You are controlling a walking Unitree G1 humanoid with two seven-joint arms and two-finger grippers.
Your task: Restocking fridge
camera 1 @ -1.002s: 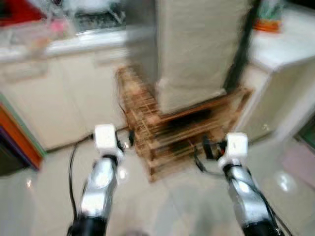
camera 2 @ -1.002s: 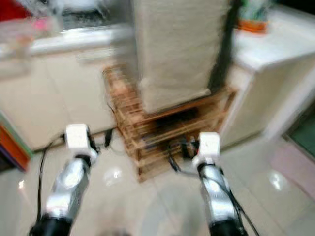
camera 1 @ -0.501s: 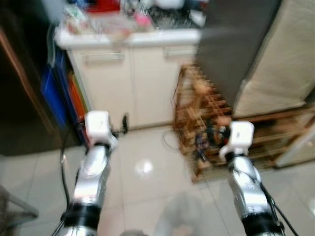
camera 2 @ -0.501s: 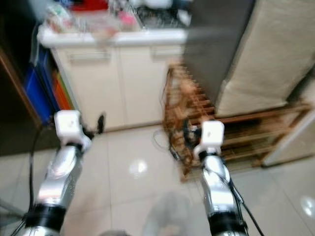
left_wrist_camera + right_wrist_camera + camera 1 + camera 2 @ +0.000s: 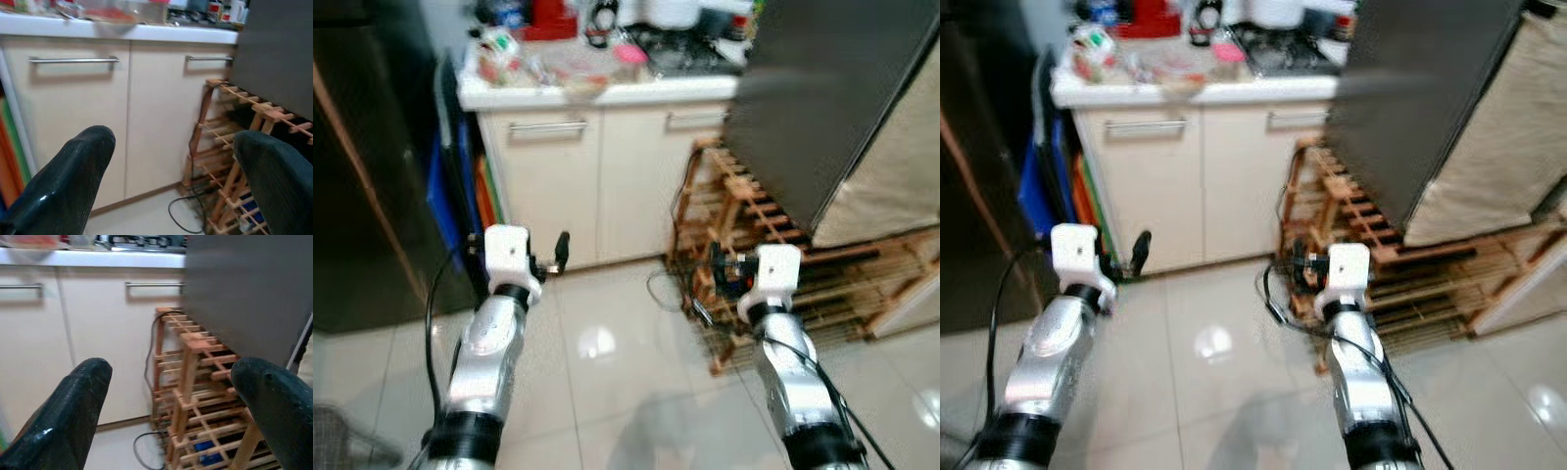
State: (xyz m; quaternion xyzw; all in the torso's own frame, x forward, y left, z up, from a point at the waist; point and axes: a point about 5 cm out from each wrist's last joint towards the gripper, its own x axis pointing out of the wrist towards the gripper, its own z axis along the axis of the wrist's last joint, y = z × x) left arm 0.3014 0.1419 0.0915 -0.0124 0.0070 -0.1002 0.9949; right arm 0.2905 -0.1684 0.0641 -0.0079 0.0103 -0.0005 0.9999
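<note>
Since the frame half a second ago, the whole scene has slid rightward and sharpened, which reads as the head camera turning, not objects moving; a second ago the wooden rack sat dead centre under a beige-covered box, and it now sits at right. Both arms keep the same raised, forward pose.

Left gripper (image 5: 166, 181): fingers spread apart, nothing between them, facing the cream cabinet (image 5: 570, 186). Right gripper (image 5: 171, 416): likewise spread and empty, facing the wooden rack (image 5: 759, 235), which stands just beside the cabinet with a black cable (image 5: 188, 213) looping on the floor at its foot.

Fridge (image 5: 837, 98): dark grey, door shut, resting on the rack at upper right; contents cannot be seen.

Counter (image 5: 607, 90) carries blurred clutter, including something red and something pink; items not identifiable. White tile floor (image 5: 607, 392) shows glare spots.
</note>
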